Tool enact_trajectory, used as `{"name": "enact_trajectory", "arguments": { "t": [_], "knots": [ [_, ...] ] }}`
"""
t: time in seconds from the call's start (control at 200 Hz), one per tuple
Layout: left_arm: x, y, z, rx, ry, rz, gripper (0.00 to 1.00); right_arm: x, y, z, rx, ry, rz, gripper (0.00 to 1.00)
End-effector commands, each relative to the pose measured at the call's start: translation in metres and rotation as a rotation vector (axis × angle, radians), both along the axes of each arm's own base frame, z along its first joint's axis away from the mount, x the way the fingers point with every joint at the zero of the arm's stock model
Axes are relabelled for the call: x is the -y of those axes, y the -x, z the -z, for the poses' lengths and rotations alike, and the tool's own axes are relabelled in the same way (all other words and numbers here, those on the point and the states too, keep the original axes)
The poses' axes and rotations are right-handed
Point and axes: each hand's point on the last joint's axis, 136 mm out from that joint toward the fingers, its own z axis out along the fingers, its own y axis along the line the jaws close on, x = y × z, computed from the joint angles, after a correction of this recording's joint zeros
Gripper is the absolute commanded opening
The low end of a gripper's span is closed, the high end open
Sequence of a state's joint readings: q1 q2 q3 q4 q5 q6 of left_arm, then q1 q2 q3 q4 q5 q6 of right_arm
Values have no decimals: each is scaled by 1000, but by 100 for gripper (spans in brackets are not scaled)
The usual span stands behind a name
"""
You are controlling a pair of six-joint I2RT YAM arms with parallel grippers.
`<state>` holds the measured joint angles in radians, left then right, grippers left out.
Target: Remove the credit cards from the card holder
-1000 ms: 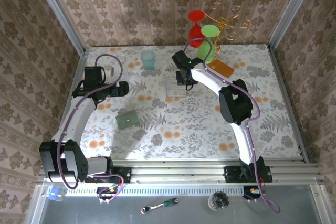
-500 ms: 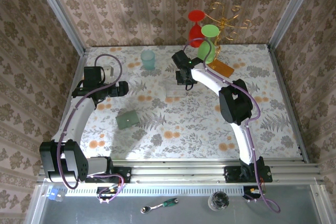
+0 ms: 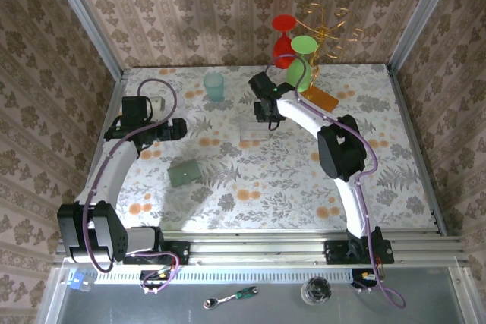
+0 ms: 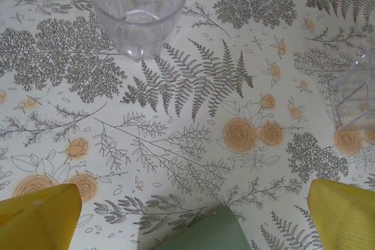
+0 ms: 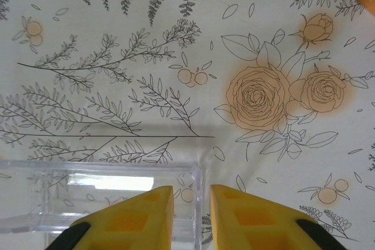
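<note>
As right tool (image 5: 192,192) straddles clear box (image 5: 70,203), squarish wallet (image 3: 184,173)

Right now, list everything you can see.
card holder: one, grey-green, left-centre.
teal cup: one, teal, far side.
clear cup: one, transparent, far left.
clear box: one, transparent, centre.
red goblet: one, red, far edge.
green goblet: one, green, beside red.
rack: one, gold, far edge.
wooden slab: one, orange-brown, far right.
ratchet: one, green-handled, in front of table.
left hand: one, yellow, open, near card holder.
right hand: one, yellow, slightly open, at clear box.
</note>
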<state>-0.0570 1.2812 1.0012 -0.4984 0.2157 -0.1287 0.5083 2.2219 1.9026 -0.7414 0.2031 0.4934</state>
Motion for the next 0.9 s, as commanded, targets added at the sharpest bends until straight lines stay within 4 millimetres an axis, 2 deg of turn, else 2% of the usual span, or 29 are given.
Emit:
{"name": "enact_trajectory", "arguments": {
  "t": [0.0,0.18,0.325,0.45,0.57,0.715,0.895],
  "knots": [
    [7,9,10,-96,99,-42,100,2,-1,-51,84,-37,0,28],
    [26,17,37,-181,200,-86,100,1,11,-65,98,-70,-8,33],
    [46,21,62,-236,165,-52,100,-2,24,-75,106,-109,-18,36],
    [55,23,84,-295,124,-24,100,-3,35,-76,102,-136,-22,37],
    [55,24,101,-344,92,-18,100,-3,44,-75,99,-149,-26,38],
    [43,28,120,-376,12,-30,100,0,52,-72,96,-160,-23,39],
    [36,39,132,-421,-28,-34,100,-1,58,-72,89,-172,-31,40]
  ]
}}
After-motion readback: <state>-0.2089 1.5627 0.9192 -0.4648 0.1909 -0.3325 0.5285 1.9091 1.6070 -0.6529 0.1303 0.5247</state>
